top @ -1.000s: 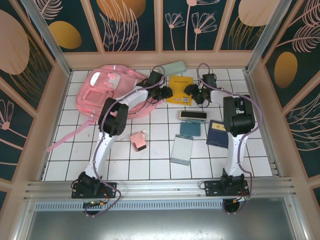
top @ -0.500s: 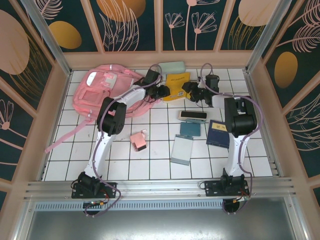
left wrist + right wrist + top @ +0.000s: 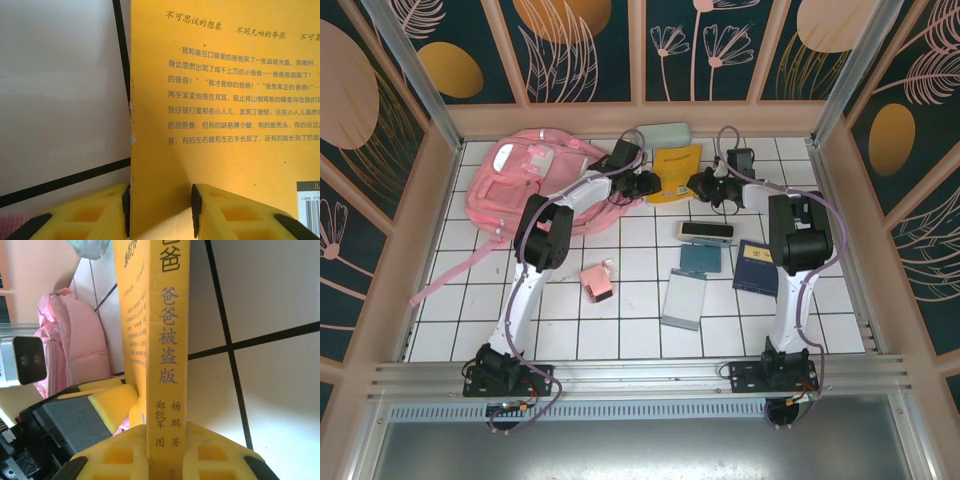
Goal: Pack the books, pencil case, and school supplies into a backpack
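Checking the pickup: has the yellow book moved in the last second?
Yes. In the top view the yellow book has shifted up the picture, closing on the mint-green case, which has shifted slightly too.

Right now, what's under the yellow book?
White tiled table shows around the yellow book; anything directly beneath it is hidden by its cover.

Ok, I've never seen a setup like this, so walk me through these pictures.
Two robot arms are bolted to a tiled table. One picture looks down from above; the other two come from cameras on each wrist. A pink backpack lies at the far left, with a mint case, navy book, teal pad and pink box scattered about. The right claw is clamped on the spine of a yellow book; the left claw sits open facing its back cover.
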`<move>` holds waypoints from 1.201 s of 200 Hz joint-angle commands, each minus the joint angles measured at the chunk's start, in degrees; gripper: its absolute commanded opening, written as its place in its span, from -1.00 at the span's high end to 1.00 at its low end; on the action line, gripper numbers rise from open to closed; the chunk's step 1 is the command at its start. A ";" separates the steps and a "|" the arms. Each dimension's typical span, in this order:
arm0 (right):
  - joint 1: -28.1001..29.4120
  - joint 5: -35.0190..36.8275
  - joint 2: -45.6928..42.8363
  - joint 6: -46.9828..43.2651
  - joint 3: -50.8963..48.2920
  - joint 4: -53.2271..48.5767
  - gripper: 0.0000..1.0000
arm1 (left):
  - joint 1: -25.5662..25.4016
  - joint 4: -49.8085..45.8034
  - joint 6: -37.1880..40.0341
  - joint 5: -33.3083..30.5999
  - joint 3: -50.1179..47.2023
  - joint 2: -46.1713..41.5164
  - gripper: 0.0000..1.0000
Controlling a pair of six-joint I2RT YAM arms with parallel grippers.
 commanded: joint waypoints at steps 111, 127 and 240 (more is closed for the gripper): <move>-1.58 -2.02 -19.68 1.47 -12.62 8.96 1.00 | 1.89 -21.57 11.89 -23.68 -3.85 -19.83 0.06; -0.87 -2.20 -20.61 1.75 -13.12 9.57 1.00 | 1.91 -25.36 14.71 -30.67 -4.66 -19.52 0.05; 2.65 -3.12 -22.11 3.94 -12.76 12.37 1.00 | 1.91 -26.36 21.10 -43.47 -11.64 -15.24 0.22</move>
